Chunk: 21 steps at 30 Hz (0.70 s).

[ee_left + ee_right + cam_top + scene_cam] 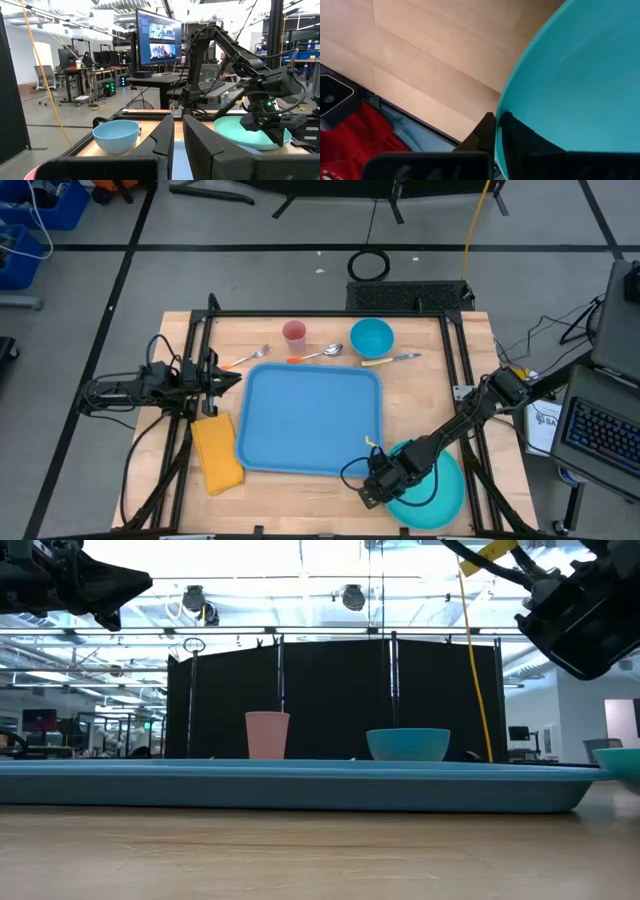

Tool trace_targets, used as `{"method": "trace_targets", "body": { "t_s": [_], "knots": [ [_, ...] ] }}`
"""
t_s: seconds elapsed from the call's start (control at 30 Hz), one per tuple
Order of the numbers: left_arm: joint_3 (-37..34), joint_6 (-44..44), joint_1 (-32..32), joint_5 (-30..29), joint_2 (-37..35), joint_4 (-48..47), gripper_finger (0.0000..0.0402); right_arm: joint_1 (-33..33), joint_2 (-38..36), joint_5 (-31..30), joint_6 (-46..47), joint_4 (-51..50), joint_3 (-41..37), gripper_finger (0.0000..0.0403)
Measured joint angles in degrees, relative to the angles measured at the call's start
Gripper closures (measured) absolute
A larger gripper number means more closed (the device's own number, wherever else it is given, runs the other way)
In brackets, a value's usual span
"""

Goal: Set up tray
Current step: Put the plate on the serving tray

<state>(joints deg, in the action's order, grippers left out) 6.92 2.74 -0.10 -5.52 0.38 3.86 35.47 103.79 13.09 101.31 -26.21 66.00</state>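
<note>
The blue tray (pixel 310 420) lies flat in the middle of the table and shows as a long low band in the low view (pixel 300 785). To its right, by the table's near right corner, is the round teal plate (pixel 440 490). My right gripper (pixel 375 492) is shut on the plate's rim on the side nearest the tray. My left gripper (pixel 232 380) hovers at the table's left edge, above and clear of the tray. Its fingers (pixel 167 145) stand a narrow gap apart, with nothing between them. My right gripper pinches the teal plate's rim (pixel 499 131) between its two fingers, one on the plate's inner face and one outside the rim. The fingers slant down from the table's right side. Whether the plate is lifted clear of the table, I cannot tell.
Along the far side stand a pink cup (pixel 294 333) and a teal bowl (pixel 371 336), with a fork (pixel 245 358), a spoon (pixel 318 355) and a knife (pixel 392 359) lying between them and the tray. A yellow napkin (pixel 217 452) lies left of the tray.
</note>
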Motion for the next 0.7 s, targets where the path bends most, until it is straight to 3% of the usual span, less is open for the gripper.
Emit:
{"method": "trace_targets", "body": {
  "t_s": [0.7],
  "knots": [
    [0.0, 0.0, 0.0, 0.0, 0.0, -0.1, 0.0355, 1.4, -3.2, 0.5, 2.6, -4.9, -0.1, 0.0403]
  ]
}}
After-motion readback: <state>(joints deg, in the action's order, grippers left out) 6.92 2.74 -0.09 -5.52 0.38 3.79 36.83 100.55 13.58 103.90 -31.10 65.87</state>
